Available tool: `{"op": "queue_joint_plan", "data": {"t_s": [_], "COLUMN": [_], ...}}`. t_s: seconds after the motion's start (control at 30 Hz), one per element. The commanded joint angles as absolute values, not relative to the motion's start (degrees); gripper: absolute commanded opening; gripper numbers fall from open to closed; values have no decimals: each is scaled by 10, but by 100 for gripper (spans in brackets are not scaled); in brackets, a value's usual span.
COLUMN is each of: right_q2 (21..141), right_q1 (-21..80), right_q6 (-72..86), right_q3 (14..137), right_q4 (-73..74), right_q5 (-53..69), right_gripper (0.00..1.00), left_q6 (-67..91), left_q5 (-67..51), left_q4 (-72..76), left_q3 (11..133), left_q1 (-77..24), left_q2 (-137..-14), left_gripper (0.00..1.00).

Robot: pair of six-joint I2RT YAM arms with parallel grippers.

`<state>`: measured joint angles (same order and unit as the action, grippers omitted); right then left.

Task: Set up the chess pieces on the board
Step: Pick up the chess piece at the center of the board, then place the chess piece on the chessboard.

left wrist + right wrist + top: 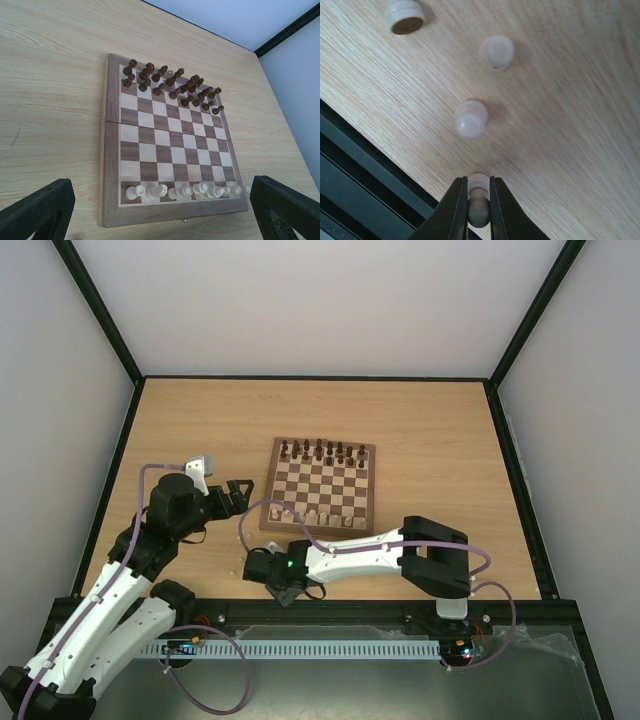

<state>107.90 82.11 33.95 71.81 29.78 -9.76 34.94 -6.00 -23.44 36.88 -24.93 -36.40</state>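
The board (322, 483) lies mid-table, with dark brown pieces (325, 450) along its far rows and several pale chess pieces (330, 518) on its near row. In the left wrist view the board (160, 150) shows those pale pieces (185, 191) along its near edge. My left gripper (232, 495) hovers left of the board, open and holding nothing. My right gripper (479, 192) is down at the table near the front edge, shut on a pale pawn (479, 200) standing on the wood. Two more pale pawns (471, 119) (496, 52) stand just beyond it, and a tipped piece (405, 16) lies farther off.
The table's dark front edge (360, 175) runs close beside the held pawn. The right arm (350, 555) stretches across the near side of the table, in front of the board. Black frame rails (110, 490) border the table on both sides.
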Motion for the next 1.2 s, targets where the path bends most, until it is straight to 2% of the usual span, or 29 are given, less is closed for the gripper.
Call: {"op": "queue_joint_plan", "data": {"t_s": [0.0,0.17,0.43,0.7,1.17], "right_q2": [1030,931,816,869,953], "right_q1": [812,746,565,409,382], "right_q6": [357,351,286,224,213], "right_q3": [697,665,682,658,660], "right_q4": [354,407,466,409,364], "right_q5": [-133,-172,-193,-137,-94], "right_gripper": [9,9,9,9,11], "left_q6": [348,346,340,335,332], "left_q5": [-67,-71,-76,-81,-88], "left_q4": [-225,-220,-208,-198,-195], "left_q3": [367,367,367,367,363], "left_q1": [-246,-246,-243,-240,-231], "left_q2": [-361,-366,-383,-401,-402], "left_gripper": [99,99,99,99,99]}}
